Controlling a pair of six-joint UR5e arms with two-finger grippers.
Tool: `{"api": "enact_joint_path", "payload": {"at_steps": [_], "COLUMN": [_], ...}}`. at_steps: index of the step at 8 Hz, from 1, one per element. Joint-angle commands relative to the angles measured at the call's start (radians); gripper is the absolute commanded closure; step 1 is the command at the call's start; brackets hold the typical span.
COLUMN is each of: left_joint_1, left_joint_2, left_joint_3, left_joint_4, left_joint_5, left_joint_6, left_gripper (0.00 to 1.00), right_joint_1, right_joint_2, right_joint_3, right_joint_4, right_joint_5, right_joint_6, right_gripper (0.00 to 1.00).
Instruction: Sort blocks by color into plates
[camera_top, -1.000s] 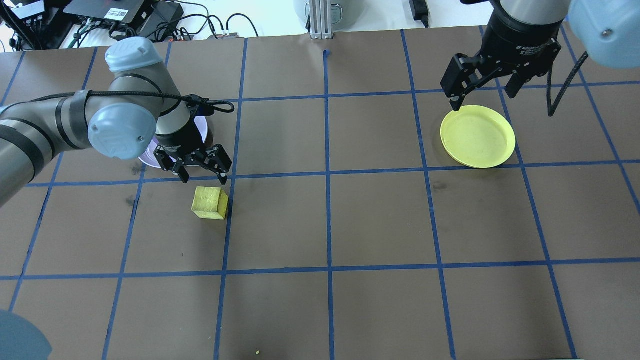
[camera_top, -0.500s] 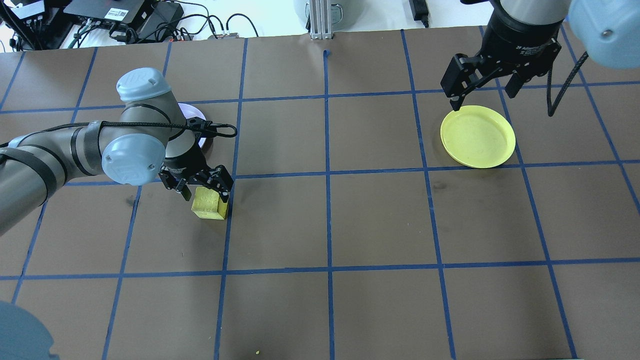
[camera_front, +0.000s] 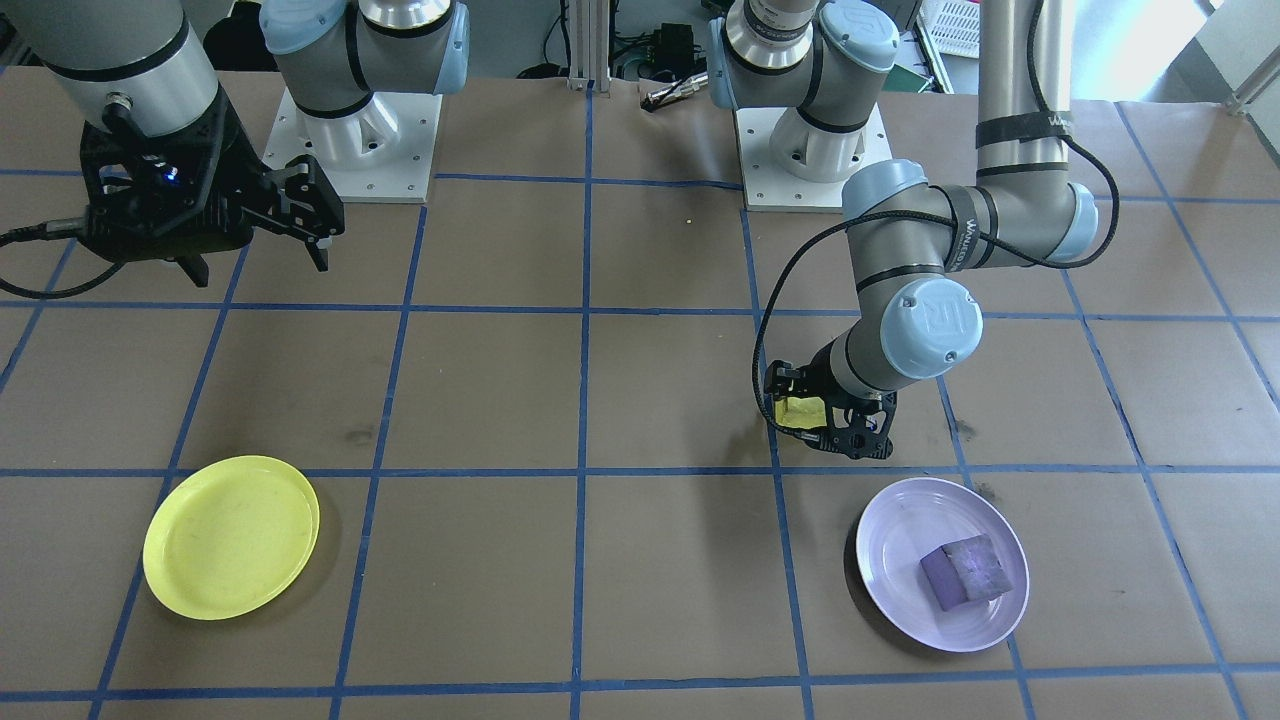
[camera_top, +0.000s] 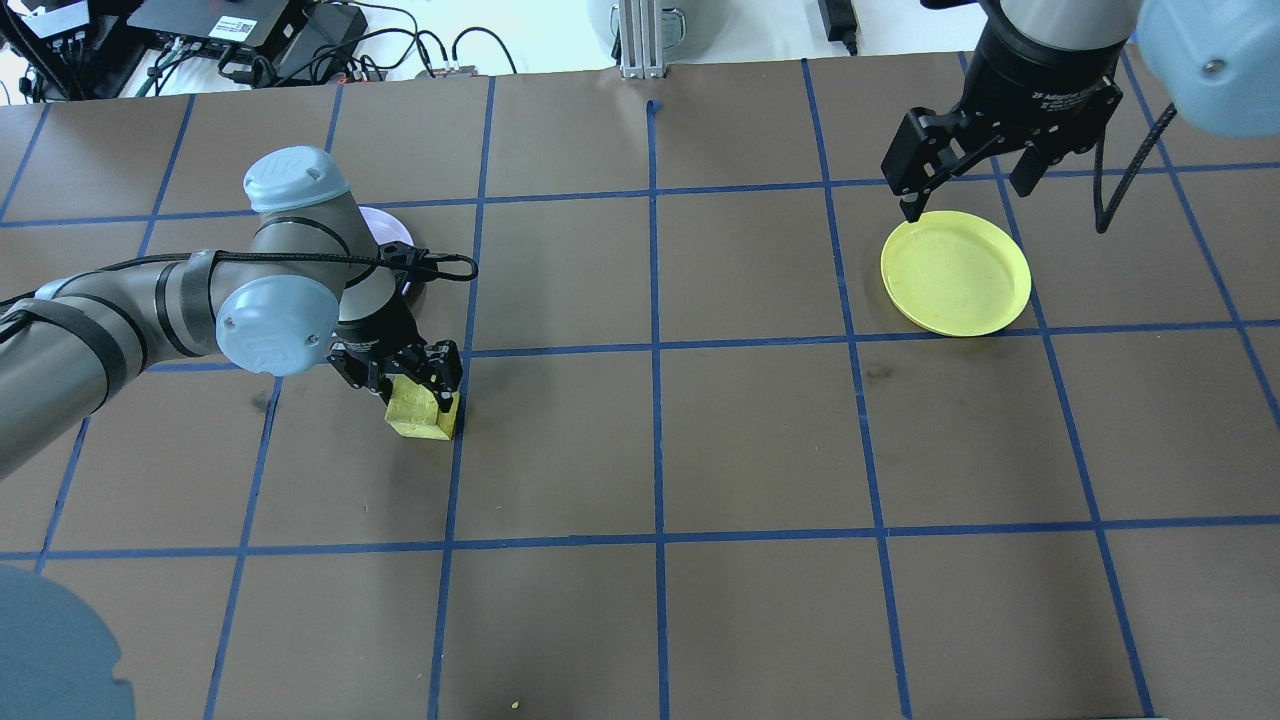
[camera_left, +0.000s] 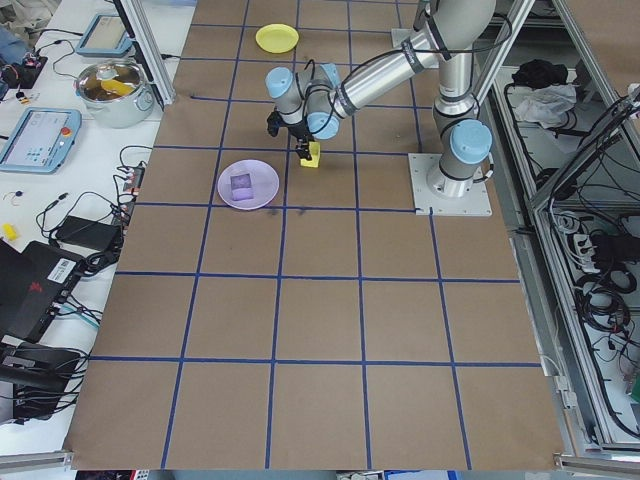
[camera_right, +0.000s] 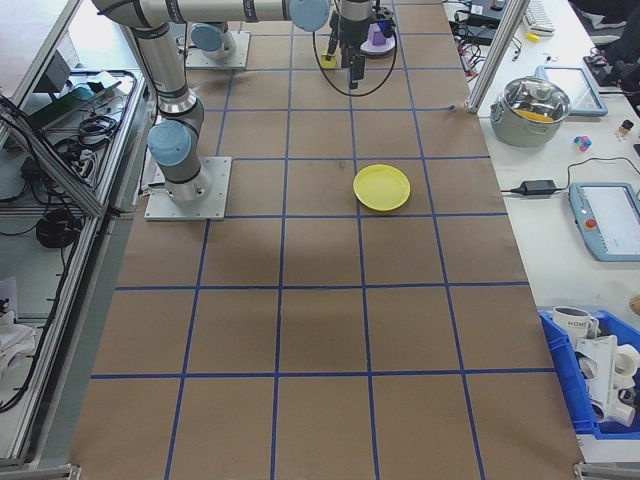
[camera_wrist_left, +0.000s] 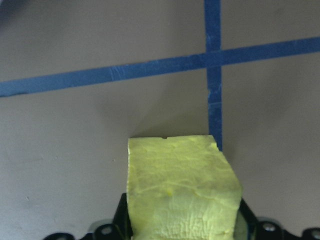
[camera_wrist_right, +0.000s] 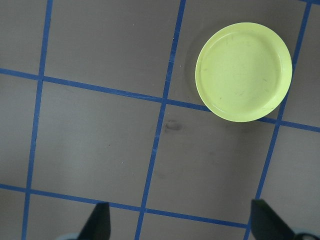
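We have the purple block (camera_front: 961, 571) already lying in the lavender plate (camera_front: 885, 560), so that colour looks sorted, and we judge the yellow one to be the step in hand. Our left claw (camera_top: 411, 385) is down over the yellow block (camera_top: 420, 412), with a finger on either side of it. In the left wrist view the block fills the space between the fingers, so we take the claw to be clenched on it, though the block seems to sit on the surface (camera_top: 700, 440) and is not lifted. It lies beside a crossing of blue tape lines (camera_wrist_left: 213, 59), close to the lavender plate and well apart from the yellow plate (camera_top: 955, 272), which sits far across on the robot's right.

Our right claw (camera_top: 965, 185) hangs released and empty above the far rim of the yellow plate. We guess it waits there because the block must cross the surface to reach that plate.

The yellow block is a cube, so it has no real long axis. It rests flat on one face, turned a little against the tape grid, one corner nearly over a tape line.
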Motion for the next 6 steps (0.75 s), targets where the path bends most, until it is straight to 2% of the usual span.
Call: {"api": "enact_joint_path", "payload": {"at_steps": [1, 2, 3, 4, 5, 6], "left_joint_1": [0.000, -0.003, -0.026, -0.073, -0.154, -0.255], "left_joint_2": [0.016, 0.042, 0.079, 0.108, 0.116, 0.101], "left_joint_3": [0.002, 0.009, 0.022, 0.068, 0.109, 0.154], "left_joint_4": [-0.009, -0.044, -0.175, -0.228, -0.267, -0.255], "left_joint_5": [0.001, 0.002, -0.024, -0.124, -0.146, -0.156], "left_joint_6": [-0.007, -0.089, -0.232, -0.271, -0.321, -0.463], "left_gripper": [0.87, 0.88, 0.91, 0.92, 0.95, 0.97], "right_joint_1": [0.000, 0.000, 0.000, 0.000, 0.000, 0.000], "right_joint_2": [0.000, 0.000, 0.000, 0.000, 0.000, 0.000], "right_joint_3": [0.000, 0.000, 0.000, 0.000, 0.000, 0.000], "right_joint_4": [0.000, 0.000, 0.000, 0.000, 0.000, 0.000], "right_joint_5": [0.000, 0.000, 0.000, 0.000, 0.000, 0.000], "right_joint_6": [0.000, 0.000, 0.000, 0.000, 0.000, 0.000], "right_gripper": [0.00, 0.00, 0.00, 0.00, 0.00, 0.00]}}
